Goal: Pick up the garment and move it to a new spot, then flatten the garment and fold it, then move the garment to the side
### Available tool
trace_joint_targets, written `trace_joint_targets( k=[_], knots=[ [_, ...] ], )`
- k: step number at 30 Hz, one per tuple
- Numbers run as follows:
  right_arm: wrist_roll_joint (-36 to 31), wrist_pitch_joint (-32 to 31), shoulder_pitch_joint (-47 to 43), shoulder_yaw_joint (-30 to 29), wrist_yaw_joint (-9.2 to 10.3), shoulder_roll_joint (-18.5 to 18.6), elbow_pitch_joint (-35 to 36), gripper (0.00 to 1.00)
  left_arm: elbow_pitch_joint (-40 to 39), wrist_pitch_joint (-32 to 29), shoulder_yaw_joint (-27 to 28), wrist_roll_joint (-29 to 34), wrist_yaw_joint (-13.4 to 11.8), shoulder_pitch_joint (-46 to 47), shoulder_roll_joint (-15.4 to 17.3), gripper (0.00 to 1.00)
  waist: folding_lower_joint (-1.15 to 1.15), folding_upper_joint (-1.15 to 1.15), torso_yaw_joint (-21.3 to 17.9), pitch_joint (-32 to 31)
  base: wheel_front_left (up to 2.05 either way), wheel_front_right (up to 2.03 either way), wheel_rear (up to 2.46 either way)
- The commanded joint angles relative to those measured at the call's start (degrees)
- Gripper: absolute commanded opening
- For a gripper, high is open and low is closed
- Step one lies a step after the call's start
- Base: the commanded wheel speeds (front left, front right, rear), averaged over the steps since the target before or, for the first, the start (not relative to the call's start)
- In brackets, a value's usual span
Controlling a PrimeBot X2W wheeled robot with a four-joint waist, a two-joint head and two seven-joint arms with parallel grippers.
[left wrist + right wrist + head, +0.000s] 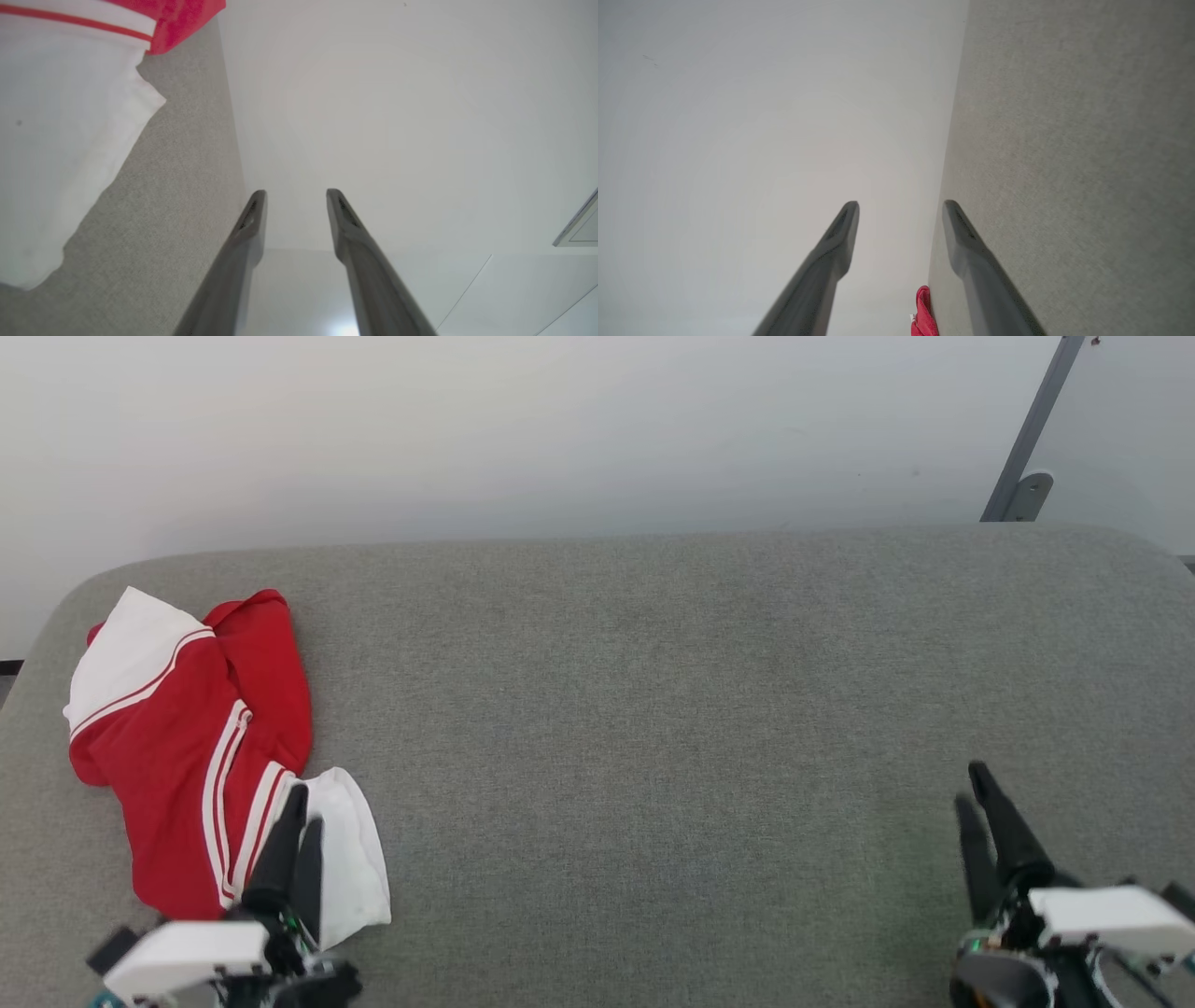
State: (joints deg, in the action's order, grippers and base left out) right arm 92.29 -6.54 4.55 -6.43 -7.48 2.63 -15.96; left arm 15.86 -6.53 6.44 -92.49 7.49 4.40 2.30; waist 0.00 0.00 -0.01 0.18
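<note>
So: one garment [187, 747], crumpled at the left end of the grey pad [653, 691]. Left gripper [305, 807] sits by its white sleeve, jaws apart, empty. Right gripper [969, 784] is well apart, likewise. I'd pinch bunched red cloth, not the loose sleeve hem. Two grippers, one pad.

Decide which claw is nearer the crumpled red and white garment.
Left. The left claw is right at the garment's white sleeve; the right claw is far across the grey surface, well apart.
</note>
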Motion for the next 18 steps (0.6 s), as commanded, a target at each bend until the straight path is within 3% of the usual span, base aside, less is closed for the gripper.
trace_joint_targets(
  k=[1,11,18],
  knots=[
    [0.0,0.01,-0.27,-0.01,0.0,-0.03,-0.22,1.0,0.3,0.03,-0.01,0.03,0.0,-0.23,-0.1,1.0,0.0,0.0,0.0,0.0,0.0,0.0,0.0],
    [-1.95,1.6,1.72,0.07,0.0,1.35,-1.06,1.0,-0.1,2.53,-0.96,3.49,0.0,0.88,1.08,1.0,0.0,0.0,0.03,0.04,0.0,0.0,0.0],
    [-8.85,4.64,3.07,3.2,0.0,4.52,-0.88,1.0,-0.73,4.75,-1.22,13.34,-0.04,1.62,1.9,1.0,0.0,0.0,0.08,0.14,0.0,0.0,0.0]
  ],
)
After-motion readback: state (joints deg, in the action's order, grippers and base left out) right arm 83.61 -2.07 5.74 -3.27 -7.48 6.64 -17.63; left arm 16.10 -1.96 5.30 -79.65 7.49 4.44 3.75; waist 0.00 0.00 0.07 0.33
